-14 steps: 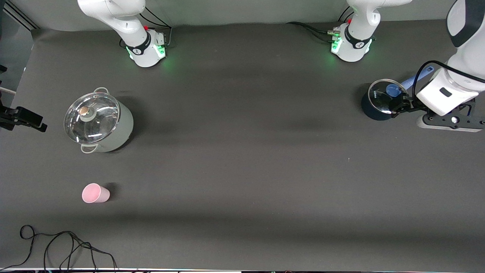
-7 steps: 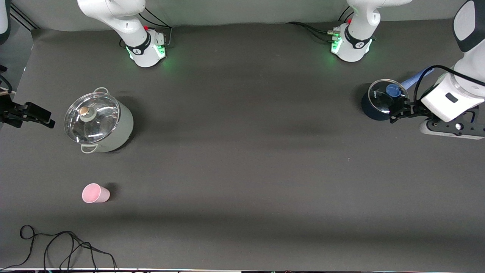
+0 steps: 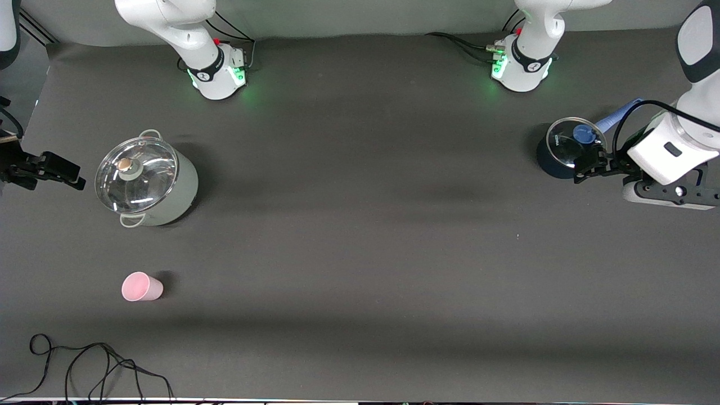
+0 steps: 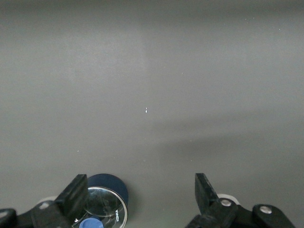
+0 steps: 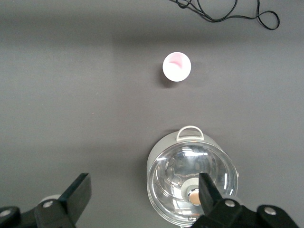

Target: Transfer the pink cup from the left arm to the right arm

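Observation:
The pink cup (image 3: 142, 287) stands alone on the dark table near the right arm's end, nearer the front camera than the grey pot; it also shows in the right wrist view (image 5: 176, 66). My right gripper (image 3: 76, 175) is open and empty in the air beside the grey pot (image 3: 147, 183), well away from the cup; its fingers (image 5: 80, 190) stand wide apart. My left gripper (image 3: 582, 167) is open and empty beside the dark blue pot (image 3: 562, 152) at the left arm's end; its fingers (image 4: 76, 194) are spread.
The grey pot with a glass lid (image 5: 192, 185) lies partly under my right gripper. The dark blue pot has a glass lid with a blue knob (image 4: 107, 202) and a pale blue handle (image 3: 616, 118). A black cable (image 3: 95, 365) lies at the table's near edge.
My right gripper has moved in from the table's end toward the grey pot. My left gripper has shifted slightly beside the dark blue pot. The cup has not moved.

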Controlling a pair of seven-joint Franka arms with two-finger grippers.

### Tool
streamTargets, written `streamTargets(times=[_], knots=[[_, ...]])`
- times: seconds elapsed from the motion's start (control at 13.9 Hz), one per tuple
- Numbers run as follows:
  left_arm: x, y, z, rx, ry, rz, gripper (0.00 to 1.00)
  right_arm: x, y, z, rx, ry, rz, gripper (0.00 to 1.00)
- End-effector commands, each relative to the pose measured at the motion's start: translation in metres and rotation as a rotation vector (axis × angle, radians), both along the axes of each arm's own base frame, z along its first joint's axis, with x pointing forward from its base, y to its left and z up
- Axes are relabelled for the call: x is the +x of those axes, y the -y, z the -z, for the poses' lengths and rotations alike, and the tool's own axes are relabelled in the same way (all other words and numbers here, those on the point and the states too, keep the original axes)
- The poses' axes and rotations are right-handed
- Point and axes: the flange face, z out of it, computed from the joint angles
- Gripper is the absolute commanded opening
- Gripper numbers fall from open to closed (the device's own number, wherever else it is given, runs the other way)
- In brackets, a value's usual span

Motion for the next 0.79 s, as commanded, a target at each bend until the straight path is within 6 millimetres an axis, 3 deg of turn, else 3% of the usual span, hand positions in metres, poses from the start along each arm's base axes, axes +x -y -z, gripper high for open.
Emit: streamTargets(times=[0.0,0.72], knots=[[-0.003,-0.0015,-0.0025,-0.011,0.002,0.005,1.0,-0.0064,-0.0024,-0.0075,0.019,0.009,0.014,1.0],[-0.0027,-0.0017,-0.0022,-0.01,0.0,0.006,1.0,-0.0108,-0.005,-0.0092,0.079,-0.032,0.032,1.0]])
